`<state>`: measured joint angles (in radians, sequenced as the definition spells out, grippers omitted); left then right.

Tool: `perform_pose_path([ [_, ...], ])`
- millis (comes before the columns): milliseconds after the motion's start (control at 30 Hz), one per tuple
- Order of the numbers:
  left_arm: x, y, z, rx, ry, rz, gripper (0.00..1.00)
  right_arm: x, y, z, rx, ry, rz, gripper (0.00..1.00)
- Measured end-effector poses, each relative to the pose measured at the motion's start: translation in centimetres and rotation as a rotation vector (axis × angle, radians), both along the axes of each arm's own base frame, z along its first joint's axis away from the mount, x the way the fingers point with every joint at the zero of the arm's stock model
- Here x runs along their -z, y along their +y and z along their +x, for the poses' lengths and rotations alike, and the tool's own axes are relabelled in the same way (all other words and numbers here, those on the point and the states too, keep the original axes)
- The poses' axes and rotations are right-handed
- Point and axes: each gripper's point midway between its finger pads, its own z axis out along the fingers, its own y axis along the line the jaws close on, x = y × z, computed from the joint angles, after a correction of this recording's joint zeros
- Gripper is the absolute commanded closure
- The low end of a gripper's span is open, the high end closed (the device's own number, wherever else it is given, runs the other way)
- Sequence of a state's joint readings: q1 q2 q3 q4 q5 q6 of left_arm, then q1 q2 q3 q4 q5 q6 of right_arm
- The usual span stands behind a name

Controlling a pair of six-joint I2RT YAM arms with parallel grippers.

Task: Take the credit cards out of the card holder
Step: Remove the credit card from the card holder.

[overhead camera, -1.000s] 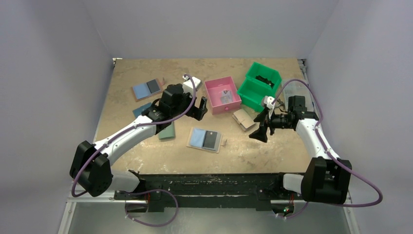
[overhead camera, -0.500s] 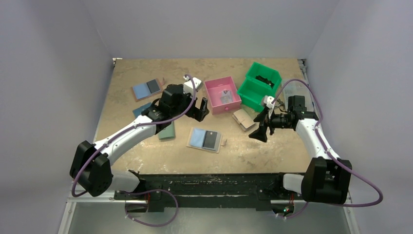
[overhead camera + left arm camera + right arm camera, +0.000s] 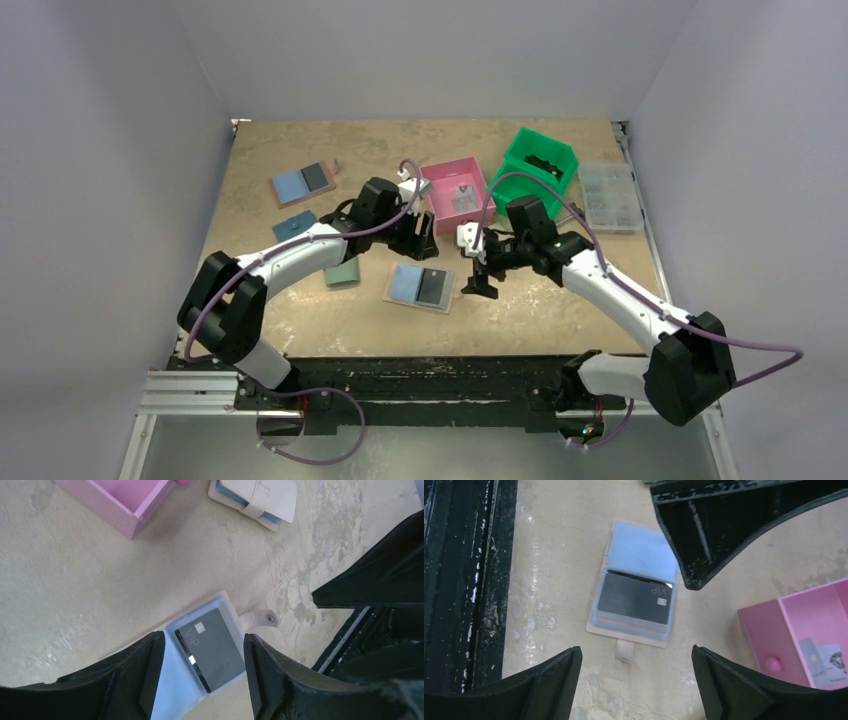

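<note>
Holder [image 3: 420,287] lies open and flat on the near side of the pink box [image 3: 457,195], both grippers over it.
Its dark card [image 3: 636,602] sits face up under a clear sleeve. I judge the step goes best if one gripper pins the blue panel while the other draws the card out by its edge. The left gripper [image 3: 202,637] points down and hovers above and behind the card panel, jaws apart and empty. The right gripper [image 3: 634,652] hovers beside it, nearer than the box, jaws wide and empty.

The top camera looked down from afar on the tan surface [image 3: 260,150]; each wrist camera looked down closely between its jaws. All shared the open beige bifold card holder [image 3: 421,287].
</note>
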<state>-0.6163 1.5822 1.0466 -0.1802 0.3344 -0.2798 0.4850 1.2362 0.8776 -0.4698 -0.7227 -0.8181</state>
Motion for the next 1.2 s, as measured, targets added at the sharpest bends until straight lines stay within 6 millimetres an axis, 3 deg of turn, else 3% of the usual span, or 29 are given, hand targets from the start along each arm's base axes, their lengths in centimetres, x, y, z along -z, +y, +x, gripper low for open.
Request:
perform_pose_path([
  [133,0.6,0.7,-1.7,-0.068,0.062,-0.057,0.53,1.8,0.8,-0.5,-0.007,-0.028,-0.027,0.49],
  [300,3.6,2.7,-5.5,-0.182,0.195,-0.117,0.54,3.2,2.1,-0.5,-0.015,-0.081,-0.069,0.74],
  [400,4.6,3.5,-6.8,-0.242,0.238,-0.15,0.54,4.0,3.4,-0.9,-0.041,-0.108,-0.096,0.83],
  [733,3.2,2.7,-6.0,-0.29,0.198,-0.293,0.54,6.7,4.6,-1.0,-0.049,-0.143,-0.178,0.91],
  [1200,6.1,2.2,-5.3,-0.303,0.226,-0.279,0.58,9.5,5.0,-0.8,-0.038,-0.178,-0.266,0.92],
])
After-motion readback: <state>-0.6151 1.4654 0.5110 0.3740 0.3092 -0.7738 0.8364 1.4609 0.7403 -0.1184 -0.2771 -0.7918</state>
